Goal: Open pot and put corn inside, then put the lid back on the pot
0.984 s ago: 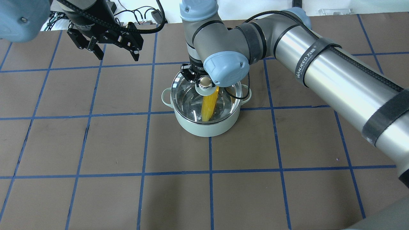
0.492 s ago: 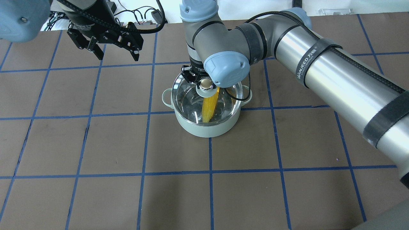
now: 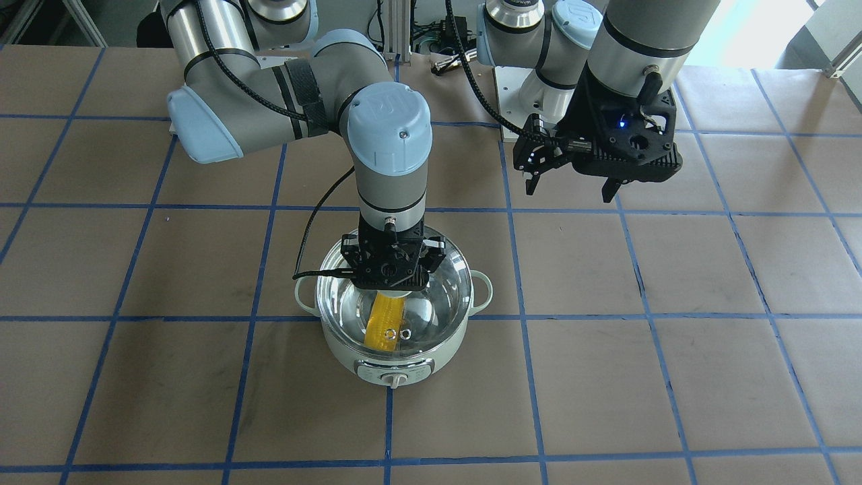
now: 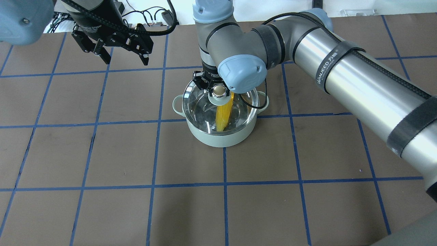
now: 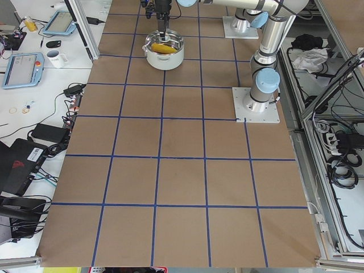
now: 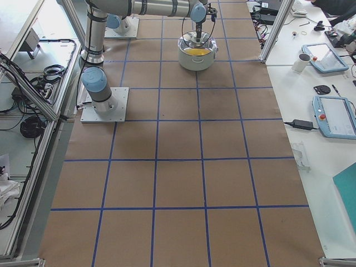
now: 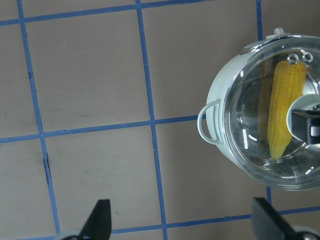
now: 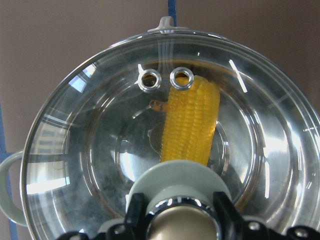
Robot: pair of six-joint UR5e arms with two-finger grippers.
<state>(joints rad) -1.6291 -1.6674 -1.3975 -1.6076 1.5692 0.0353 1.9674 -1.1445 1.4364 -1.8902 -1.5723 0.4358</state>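
The mint-green pot (image 4: 218, 139) stands mid-table, its dial (image 3: 396, 379) facing away from the robot. The yellow corn (image 4: 222, 116) lies inside on the steel bottom and shows through the glass in the right wrist view (image 8: 192, 125). The clear glass lid (image 3: 441, 300) rests on the pot's rim. My right gripper (image 4: 218, 89) points straight down, shut on the lid's beige knob (image 8: 182, 222), with fingers on both sides of it. My left gripper (image 4: 125, 60) is open and empty, hovering above the table at the far left of the pot.
The brown table (image 4: 102, 153) has a blue tape grid. The right arm's long forearm (image 4: 358, 82) stretches over the right half. Cables and the robot's base plates lie at the table's robot side (image 3: 431, 40).
The lid has sunk slightly and settled level on the pot's rim, with the right gripper still on the knob. The left arm has not moved.
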